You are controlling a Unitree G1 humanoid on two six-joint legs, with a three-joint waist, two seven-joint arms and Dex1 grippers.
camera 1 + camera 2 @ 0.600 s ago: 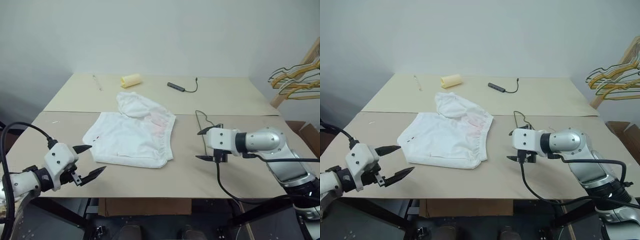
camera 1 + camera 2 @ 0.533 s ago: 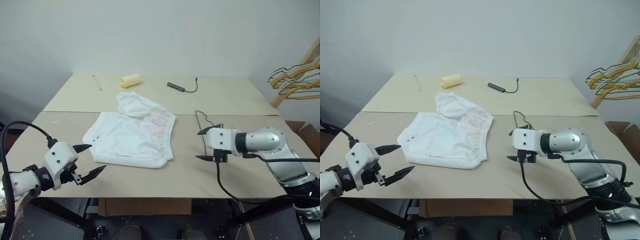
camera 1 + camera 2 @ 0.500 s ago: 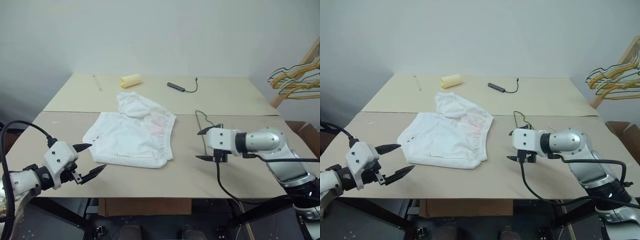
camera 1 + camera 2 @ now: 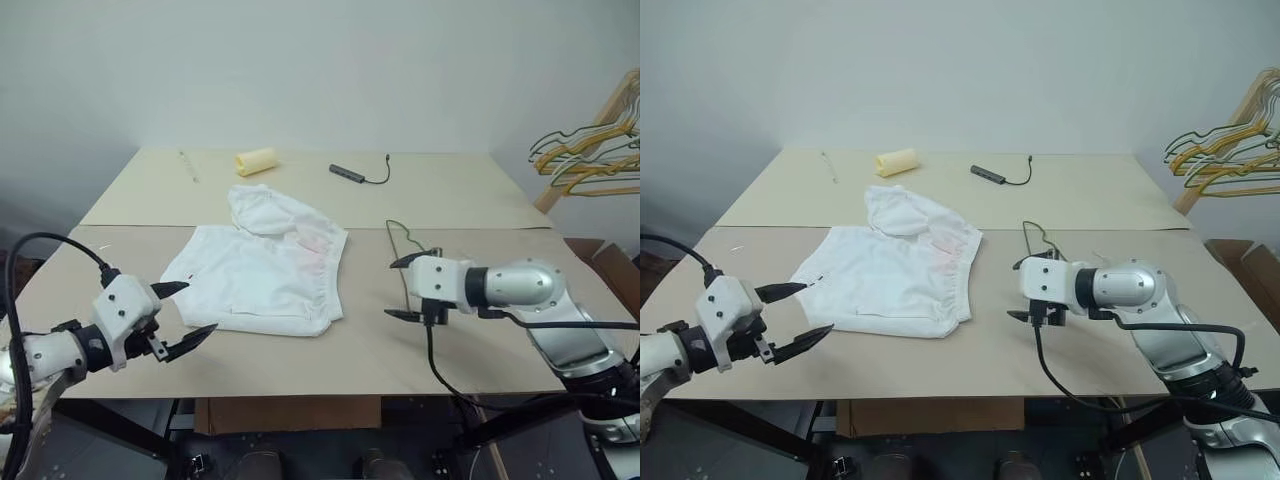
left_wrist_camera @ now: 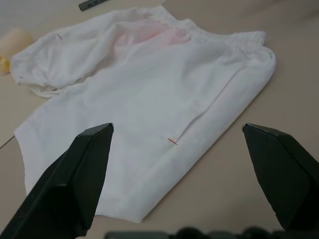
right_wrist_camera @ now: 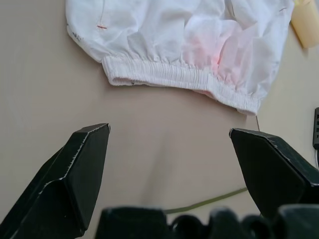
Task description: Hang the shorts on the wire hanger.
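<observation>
A plain, pale grey-white wall [image 4: 320,70] is seen behind the work area, unmarked and evenly lit; no hard shadows are cast on it. The counter [image 4: 460,200] is covered in tan sheet material, laid in two pieces, with a seam [image 4: 480,228] running across its width. At the far right, a light wooden post [image 4: 590,135] leans or stands at an angle, with a bunch of yellow-gold hangers [image 4: 1225,160] hung from it. A brown cardboard box [image 4: 605,265] is partly seen beside the counter's right edge. Below the front edge, dark frame legs [image 4: 130,440] and what may be a grey floor are made out, though that area is dim.
</observation>
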